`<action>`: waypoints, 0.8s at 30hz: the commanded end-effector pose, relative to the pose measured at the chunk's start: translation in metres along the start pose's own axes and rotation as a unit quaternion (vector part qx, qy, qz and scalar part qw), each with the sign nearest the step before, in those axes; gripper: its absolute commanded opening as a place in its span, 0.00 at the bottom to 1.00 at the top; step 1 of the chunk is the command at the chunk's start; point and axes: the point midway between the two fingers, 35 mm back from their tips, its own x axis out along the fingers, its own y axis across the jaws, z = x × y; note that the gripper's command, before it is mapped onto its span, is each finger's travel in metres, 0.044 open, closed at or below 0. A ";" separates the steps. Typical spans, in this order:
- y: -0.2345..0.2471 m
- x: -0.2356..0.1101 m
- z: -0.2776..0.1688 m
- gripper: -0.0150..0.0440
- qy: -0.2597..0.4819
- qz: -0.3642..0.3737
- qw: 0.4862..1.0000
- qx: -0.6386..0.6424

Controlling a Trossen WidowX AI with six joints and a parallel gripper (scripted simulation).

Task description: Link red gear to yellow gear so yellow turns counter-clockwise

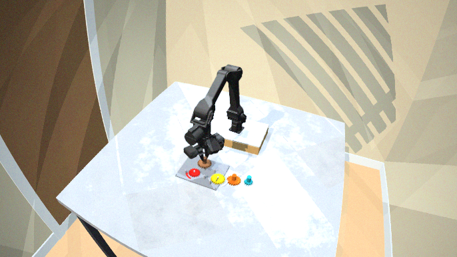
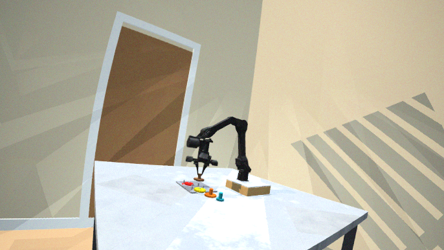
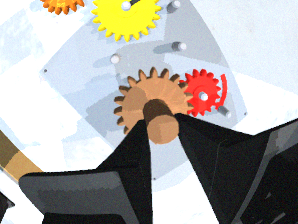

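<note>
My gripper (image 1: pixel 204 159) (image 2: pixel 199 175) (image 3: pixel 160 123) is shut on the handle of a brown gear (image 1: pixel 204 164) (image 2: pixel 199 179) (image 3: pixel 140 97). The gear hangs level above the grey board (image 1: pixel 186 163) (image 3: pixel 72 75), beside the red gear (image 1: pixel 194 172) (image 2: pixel 188 183) (image 3: pixel 202 87), and hides the board under it. The yellow gear (image 1: pixel 218 178) (image 2: pixel 199 190) (image 3: pixel 125 22) with a black stripe sits on its peg. In the wrist view, empty pegs show: one peg (image 3: pixel 115 59), another peg (image 3: pixel 180 46), a peg (image 3: pixel 173 8) near the yellow gear, and a peg (image 3: pixel 225 111) near the red gear.
An orange gear (image 1: pixel 234 180) (image 2: pixel 210 195) (image 3: pixel 62 5) and a small cyan gear (image 1: pixel 248 182) (image 2: pixel 220 199) stand on the table beside the board, handles up. The arm's base block (image 1: pixel 256 149) (image 2: pixel 257 190) stands behind them.
</note>
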 end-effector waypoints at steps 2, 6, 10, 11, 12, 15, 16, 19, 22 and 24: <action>0.000 0.011 -0.001 0.25 0.003 0.004 1.000 0.007; 0.000 0.017 0.000 0.25 0.003 0.004 0.999 0.034; 0.000 0.023 0.000 0.25 0.003 0.004 0.998 0.068; 0.001 0.025 0.000 0.25 0.003 0.004 0.997 0.076; 0.001 0.026 0.000 0.25 0.003 0.004 0.996 0.084; 0.001 0.031 0.000 0.25 0.003 0.004 0.994 0.106; 0.001 0.032 -0.001 0.25 0.003 0.004 0.994 0.111; 0.001 0.032 -0.001 0.25 0.004 0.004 0.992 0.122; 0.000 0.030 -0.001 0.25 0.004 0.003 0.992 0.126; 0.000 0.030 -0.001 0.25 0.004 0.004 0.993 0.121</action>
